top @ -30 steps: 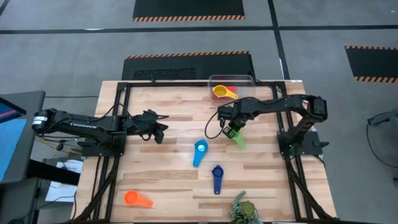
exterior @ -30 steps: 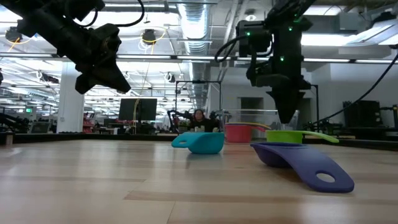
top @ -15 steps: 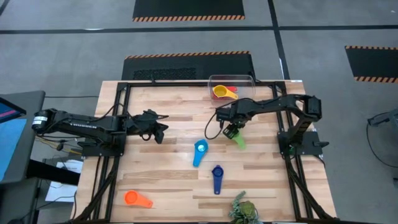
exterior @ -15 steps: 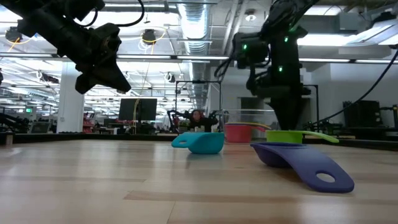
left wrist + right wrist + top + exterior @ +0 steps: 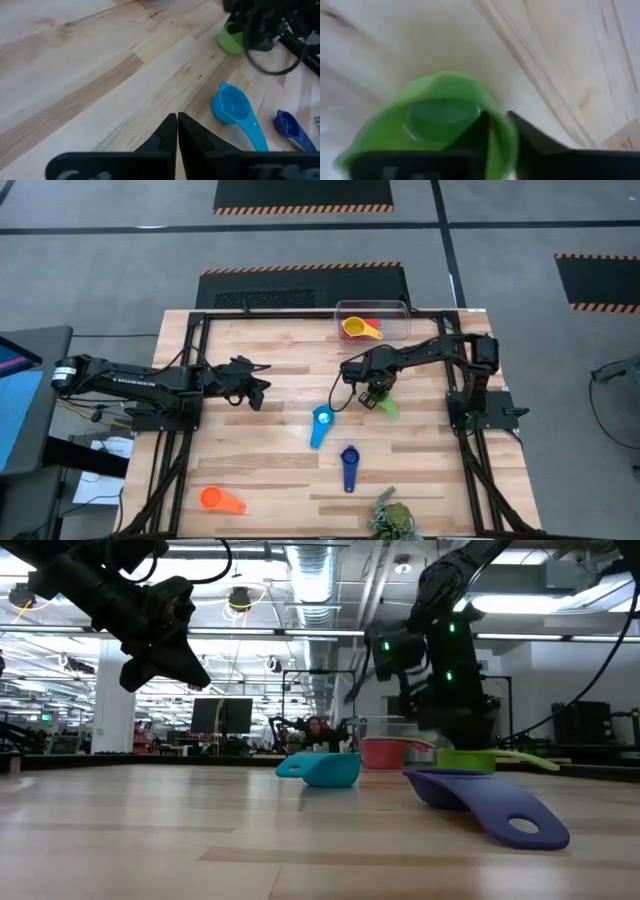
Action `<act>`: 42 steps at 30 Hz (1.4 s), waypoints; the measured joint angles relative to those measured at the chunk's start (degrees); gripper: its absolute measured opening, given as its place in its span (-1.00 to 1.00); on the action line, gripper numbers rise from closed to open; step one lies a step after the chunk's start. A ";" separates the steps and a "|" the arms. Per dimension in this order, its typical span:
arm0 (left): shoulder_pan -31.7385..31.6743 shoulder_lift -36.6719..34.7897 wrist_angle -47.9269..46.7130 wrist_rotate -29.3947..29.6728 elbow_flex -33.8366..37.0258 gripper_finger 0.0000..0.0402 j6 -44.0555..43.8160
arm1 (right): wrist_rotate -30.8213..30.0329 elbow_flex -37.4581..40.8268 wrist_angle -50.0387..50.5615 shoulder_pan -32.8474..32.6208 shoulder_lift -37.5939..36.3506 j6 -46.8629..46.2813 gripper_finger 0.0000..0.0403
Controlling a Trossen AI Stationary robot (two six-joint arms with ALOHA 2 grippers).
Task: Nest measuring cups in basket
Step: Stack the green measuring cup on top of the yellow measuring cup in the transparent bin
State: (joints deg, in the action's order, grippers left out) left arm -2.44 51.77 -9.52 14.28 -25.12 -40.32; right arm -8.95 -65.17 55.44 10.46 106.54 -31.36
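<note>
A green measuring cup (image 5: 385, 406) sits on the table right of centre, with my right gripper (image 5: 372, 395) down on its bowl and closing on its rim (image 5: 497, 125). The clear basket (image 5: 395, 318) at the far edge holds a yellow cup (image 5: 360, 330) and a red cup (image 5: 377, 323). A light blue cup (image 5: 322, 423), a dark blue cup (image 5: 349, 465) and an orange cup (image 5: 220, 500) lie loose on the wood. My left gripper (image 5: 262, 388) hangs shut above the table's left half, touching nothing. My right gripper is closing on the green cup's bowl wall at the rim (image 5: 501, 142), with one finger (image 5: 477, 135) inside the bowl and the other (image 5: 530, 137) outside it. The fingers come from above, pointing steeply down. The cup stands upright with its bottom on the table (image 5: 480, 759).
A green leafy plant-like thing (image 5: 392, 518) lies at the near edge. The black arm frames run along both sides of the table (image 5: 250, 460). Bare wood lies between the left gripper and the light blue cup.
My right gripper has come down onto the green cup and tipped a little steeper. The cup has stayed on the table.
</note>
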 joint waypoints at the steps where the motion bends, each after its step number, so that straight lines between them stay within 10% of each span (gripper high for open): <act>1: 0.00 0.00 0.00 0.00 0.00 -1.00 0.00 | 0.21 -0.61 0.07 -0.12 -0.90 0.30 -0.81; 12: 0.00 -0.02 -0.17 0.11 0.00 -1.00 1.55 | -8.63 -13.86 5.05 -3.87 -15.57 6.37 -0.96; 21: 0.00 -0.02 -0.11 0.12 0.00 -1.00 1.62 | -27.44 -31.36 1.20 3.47 -21.53 44.28 -0.96; 34: 0.00 0.00 0.00 7.78 0.00 -1.00 0.00 | 0.44 -36.32 3.12 30.87 -12.99 65.41 -0.96; 42: 0.00 -0.01 0.00 9.98 0.00 -1.00 -0.02 | 4.14 -36.26 3.04 34.08 0.48 71.45 -0.96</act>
State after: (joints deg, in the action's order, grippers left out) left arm -2.44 51.76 -9.52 24.26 -25.12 -40.34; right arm -4.80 -101.43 58.48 44.53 107.02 40.09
